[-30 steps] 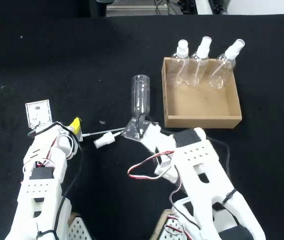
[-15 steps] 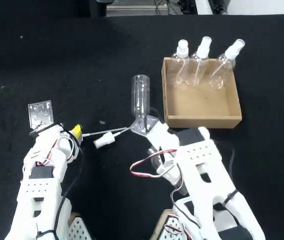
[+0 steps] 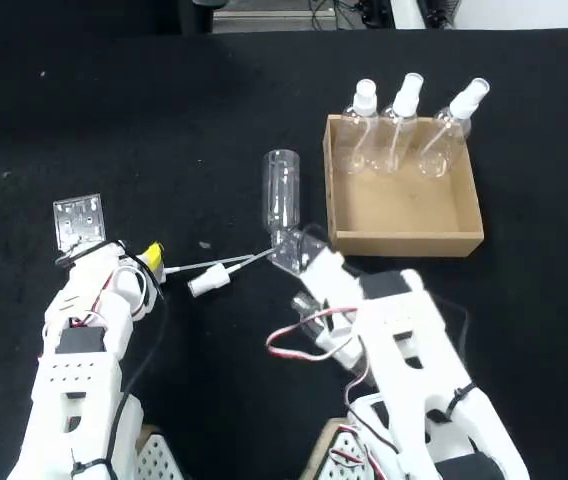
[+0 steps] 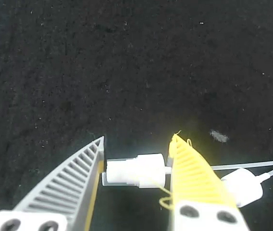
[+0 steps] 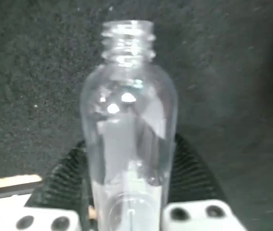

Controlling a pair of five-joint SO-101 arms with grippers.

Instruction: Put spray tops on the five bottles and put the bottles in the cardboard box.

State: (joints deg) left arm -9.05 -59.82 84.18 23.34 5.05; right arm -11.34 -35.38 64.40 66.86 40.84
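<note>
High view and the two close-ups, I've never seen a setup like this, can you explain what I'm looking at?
These are two small white robot arms sitting side by side at a black table. The high view comes from a fixed camera looking down on them. Each close-up comes from a camera on one arm's wrist, looking along its claw. The left claw is part open around a white spray top. A second spray top lies on the table beside it. The right claw grips a clear bottle that has no top on. A cardboard box holds three bottles with tops fitted.
</note>
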